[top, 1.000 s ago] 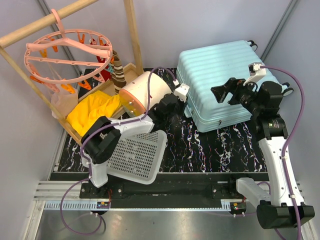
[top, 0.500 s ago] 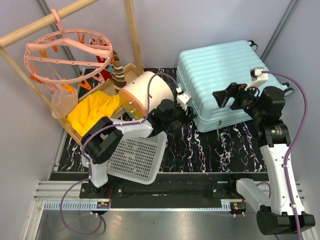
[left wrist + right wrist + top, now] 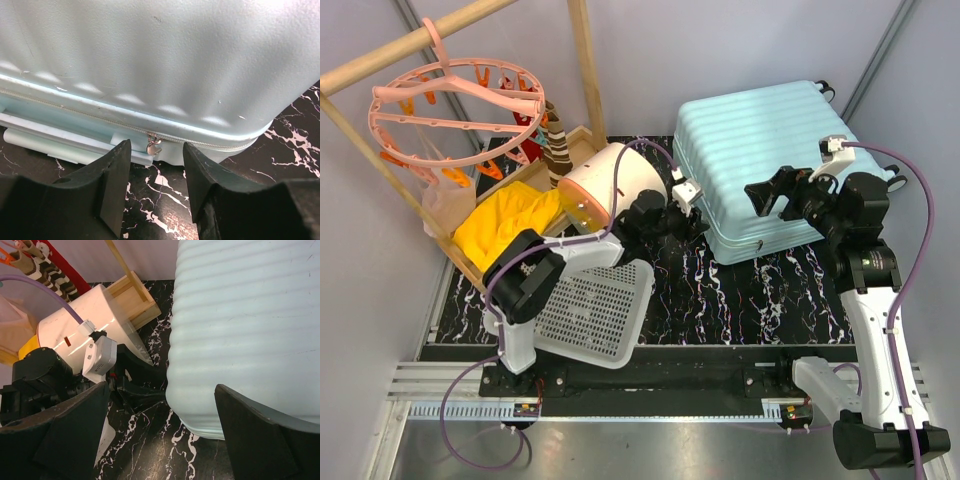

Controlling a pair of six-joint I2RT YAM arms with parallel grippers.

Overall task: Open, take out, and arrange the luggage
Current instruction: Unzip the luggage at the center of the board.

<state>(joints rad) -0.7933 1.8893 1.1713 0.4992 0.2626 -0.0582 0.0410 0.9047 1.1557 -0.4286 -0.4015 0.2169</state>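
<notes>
- luggage lies flat and shut at the far right of the black marbled counter, ribbed pale mint shell facing up, with a wheel showing at its far corner.
- left fingers sit low at the case's near-left corner, just beside its side wall.
- in the left wrist view these fingers stand partly apart and hold nothing; the small metal zip pull hangs in the gap between their tips, touching neither.
- the zipper runs closed along the seam under the upper shell, above a pale ridge at the base.
- right fingers hover over the near part of the ribbed lid, spread wide and empty; whether they touch the shell i cannot tell.
- the right wrist view looks down past the lid's rounded edge to the left arm's wrist.
- a cream-and-orange rounded box lies on its side left of the case, behind the left arm.
- a white perforated basket rests near the left arm's base.
- a yellow cloth lies in the wooden rack at far left, under a pink round peg hanger.
</notes>
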